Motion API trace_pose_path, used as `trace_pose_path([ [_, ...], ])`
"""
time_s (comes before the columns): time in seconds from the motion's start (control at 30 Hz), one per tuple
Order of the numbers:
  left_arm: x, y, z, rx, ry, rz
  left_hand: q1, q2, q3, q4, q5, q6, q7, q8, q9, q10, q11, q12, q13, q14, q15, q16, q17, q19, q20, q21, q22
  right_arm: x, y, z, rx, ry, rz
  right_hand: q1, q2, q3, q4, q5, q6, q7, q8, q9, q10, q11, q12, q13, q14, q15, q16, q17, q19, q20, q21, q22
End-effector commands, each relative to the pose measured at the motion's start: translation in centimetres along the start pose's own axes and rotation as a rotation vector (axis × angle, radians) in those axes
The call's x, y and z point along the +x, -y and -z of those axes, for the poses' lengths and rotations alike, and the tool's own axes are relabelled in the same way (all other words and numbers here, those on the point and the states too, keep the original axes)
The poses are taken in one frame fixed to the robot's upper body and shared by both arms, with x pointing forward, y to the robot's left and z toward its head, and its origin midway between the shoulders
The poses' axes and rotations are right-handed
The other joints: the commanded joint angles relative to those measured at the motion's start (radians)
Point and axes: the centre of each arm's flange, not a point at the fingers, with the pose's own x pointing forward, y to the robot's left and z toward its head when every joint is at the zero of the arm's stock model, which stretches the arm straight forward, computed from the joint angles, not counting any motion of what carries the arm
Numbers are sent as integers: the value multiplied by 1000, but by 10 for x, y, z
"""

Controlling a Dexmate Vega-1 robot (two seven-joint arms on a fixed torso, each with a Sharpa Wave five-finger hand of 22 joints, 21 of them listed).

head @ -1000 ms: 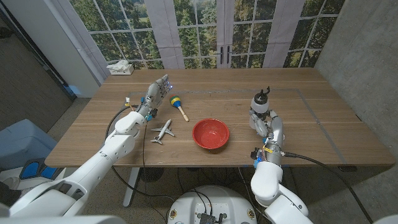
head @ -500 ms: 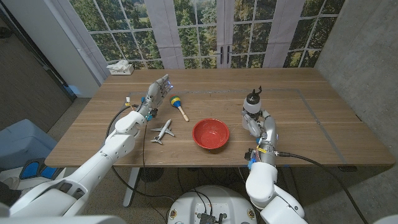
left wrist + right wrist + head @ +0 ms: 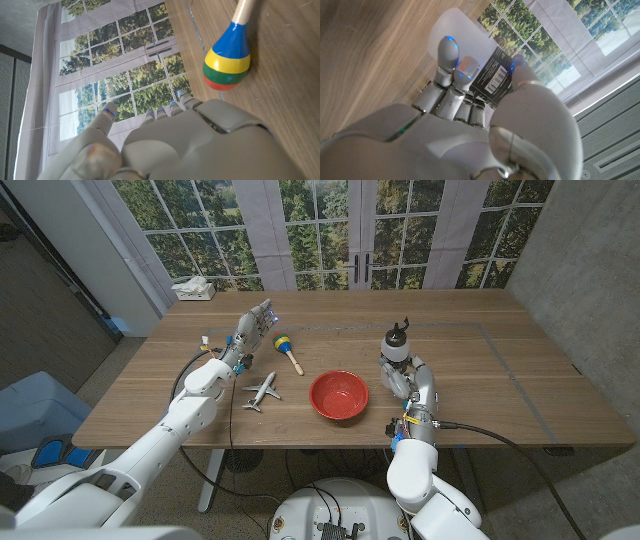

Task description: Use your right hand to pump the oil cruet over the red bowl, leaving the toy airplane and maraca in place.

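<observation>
Tall paned windows with trees behind them run across the top of the head view, and below them a wooden table (image 3: 500,380) spreads over most of the frame. A white tissue box (image 3: 194,289) sits at the table's upper left corner.

Right of centre, the right hand (image 3: 402,376) is wrapped around the oil cruet (image 3: 398,343), whose black pump top rises above the fingers. In the right wrist view the fingers (image 3: 446,60) curl over the cruet's pale frosted body (image 3: 457,27) and a dark label with a barcode, so this hand clearly grips the bottle. From above, the cruet stands just to the right of the red bowl (image 3: 338,395), beside its rim and not over it; I cannot tell whether its base touches the table.

The bowl sits near the middle of the frame, close to the table's near edge. Left of it lies the toy airplane (image 3: 262,392), white, apart from the bowl. Above the airplane lies the maraca (image 3: 287,349), its striped head toward upper left and its wooden handle pointing toward the bowl.

The left hand (image 3: 253,328) is at centre left, just beside the maraca's head, holding nothing, fingers extended and loosely apart. In the left wrist view the maraca (image 3: 228,61), banded blue, yellow, green and red, lies on the wood near that hand (image 3: 190,145) without touching it.
</observation>
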Motion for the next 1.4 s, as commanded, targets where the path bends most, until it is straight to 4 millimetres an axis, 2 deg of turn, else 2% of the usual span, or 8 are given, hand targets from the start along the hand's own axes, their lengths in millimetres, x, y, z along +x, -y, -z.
trace_pose_path([
  [0.03, 2, 0, -1, 0, 6, 10, -5, 54, 0, -3, 7, 0, -4, 1, 2, -60, -8, 1, 3, -91, -58, 3, 3, 6, -23, 3, 4, -4, -8, -4, -137, 64, 51, 69, 93, 27, 15, 4, 46, -39, 2, 4, 57, -45, 4, 4, -6, 0, 2, 0, -2, -62, -1, -2],
  [0.9, -3, 1, -1, -2, 8, 7, -5, 54, -1, -3, 7, 0, -4, 1, 2, -60, -8, 1, 3, -91, -59, 2, 3, 7, -24, 3, 4, 0, -7, -21, -494, 255, 82, 69, 94, 32, 16, 4, 62, -49, 5, 4, 70, -55, -2, 14, -17, 0, -1, -2, -7, -62, 3, -7],
  [1.4, -2, 2, 0, -2, 7, 6, -5, 54, -1, -3, 7, 1, -4, 1, 2, -59, -7, 1, 3, -91, -59, 3, 3, 7, -24, 3, 4, 5, -9, -17, -685, 349, 115, 66, 94, 32, 17, 3, 74, -54, 8, 4, 80, -61, -7, 16, -17, 0, -1, -2, -10, -62, 3, -11],
])
